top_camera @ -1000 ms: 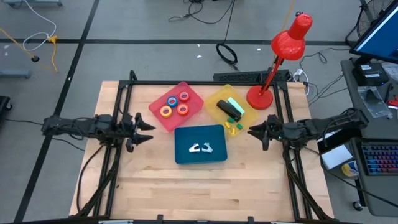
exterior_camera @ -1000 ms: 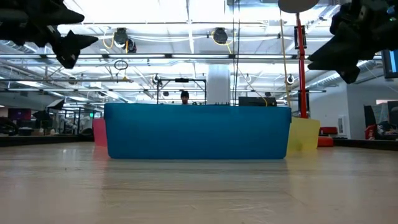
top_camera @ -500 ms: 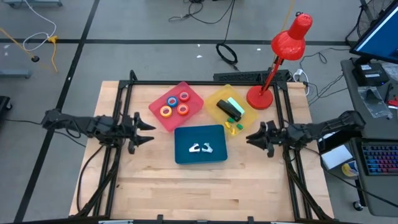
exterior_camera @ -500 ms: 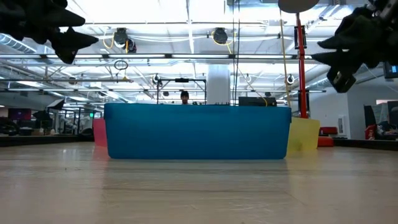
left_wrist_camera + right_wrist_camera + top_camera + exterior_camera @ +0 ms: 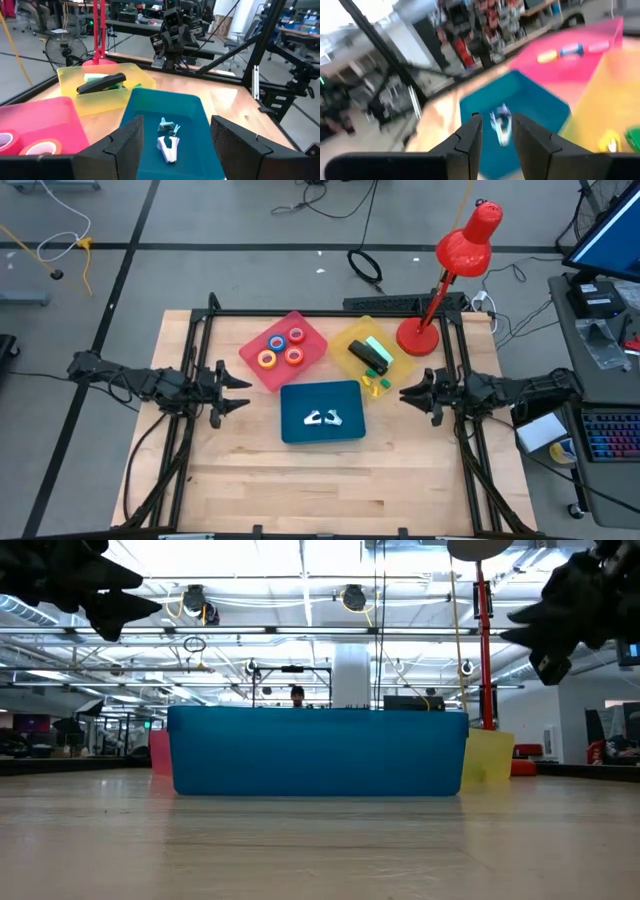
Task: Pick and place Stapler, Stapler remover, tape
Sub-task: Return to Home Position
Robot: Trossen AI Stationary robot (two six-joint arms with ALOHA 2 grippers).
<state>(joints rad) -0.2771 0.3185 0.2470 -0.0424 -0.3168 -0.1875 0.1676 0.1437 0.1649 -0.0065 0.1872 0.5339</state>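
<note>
Looking down on a wooden table (image 5: 330, 490) holding three bins grouped near its middle. Showing the tape rolls (image 5: 295, 357), in blue, red, orange and yellow, lying together in the pink bin (image 5: 313, 330). Showing a dark stapler (image 5: 372, 358) lying in the yellow bin (image 5: 345, 335), with a pale green one just beside it. Showing two stapler removers (image 5: 325, 419) resting side by side on the floor of the blue bin (image 5: 300, 430). Finding nothing of the task lying loose on the bare wood.

Placing the left gripper (image 5: 244, 393) above the table's left side, pointing toward the bins, fingers spread wide and gripping nothing. Placing the right gripper (image 5: 408, 396) opposite, near the yellow bin and well apart from it, fingers parted by a narrower gap and likewise carrying nothing. Noting a red desk lamp (image 5: 455, 255) standing at the far right corner, behind the right arm.

Judging the sorting as finished and the step in hand as parking both arms at rest. Expecting the next move to be calling for no grasp at all: only drawing each arm back toward its own edge, passing clear of the bin rims and, on the right, the lamp.
</note>
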